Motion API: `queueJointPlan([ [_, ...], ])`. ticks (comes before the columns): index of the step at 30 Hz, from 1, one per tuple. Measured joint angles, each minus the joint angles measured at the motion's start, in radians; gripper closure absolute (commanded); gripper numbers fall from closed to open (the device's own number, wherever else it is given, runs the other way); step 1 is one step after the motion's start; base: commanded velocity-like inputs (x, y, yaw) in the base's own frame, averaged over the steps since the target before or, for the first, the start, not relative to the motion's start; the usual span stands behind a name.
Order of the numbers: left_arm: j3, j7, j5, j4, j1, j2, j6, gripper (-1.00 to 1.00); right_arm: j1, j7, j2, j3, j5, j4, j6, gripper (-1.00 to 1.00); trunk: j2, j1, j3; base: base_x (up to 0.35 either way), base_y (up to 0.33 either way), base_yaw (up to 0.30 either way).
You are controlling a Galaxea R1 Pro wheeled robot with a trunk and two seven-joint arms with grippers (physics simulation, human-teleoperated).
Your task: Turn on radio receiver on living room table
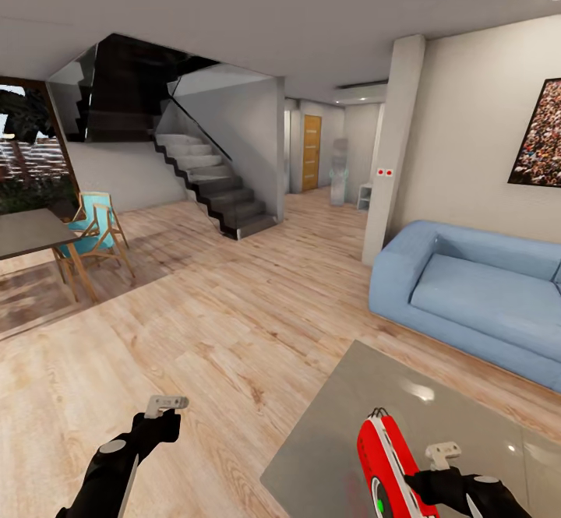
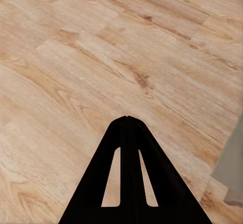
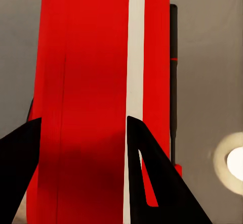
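The red radio receiver with its white rim band stands on the near left part of the glossy grey table. A small green dot shows on its dark face at the picture's bottom edge. My right gripper hovers right beside it. In the right wrist view the gripper is open, its fingers spread just over the radio's red and white edge, with the black wire handle alongside. My left gripper hangs over the plank floor left of the table, its fingers pressed together.
A light-blue sofa stands behind the table under a framed crowd picture. A white pillar rises left of the sofa. Far left are a dark dining table and a wooden chair; stairs lie beyond open floor.
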Motion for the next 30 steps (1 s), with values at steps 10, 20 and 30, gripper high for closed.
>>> queueJointPlan([
  [10, 0.006, -0.004, 0.001, 0.0, 0.0, -0.001, 0.004, 1.0, 0.0, 0.001, 0.0, 0.001, 0.0, 0.0, 0.003, 1.0, 0.0, 0.0, 0.0, 0.0, 0.0, 0.0],
  [20, 0.009, -0.004, 0.001, 0.0, 0.0, -0.001, 0.003, 1.0, 0.0, 0.004, 0.0, 0.002, 0.002, -0.001, 0.001, 1.0, -0.014, 0.008, -0.006, 0.0, 0.0, 0.0],
  [30, 0.008, -0.001, 0.0, 0.001, 0.0, -0.004, 0.001, 1.0, 0.0, 0.004, 0.0, 0.002, -0.001, -0.001, 0.003, 1.0, -0.056, 0.031, -0.025, 0.0, 0.0, 0.0],
])
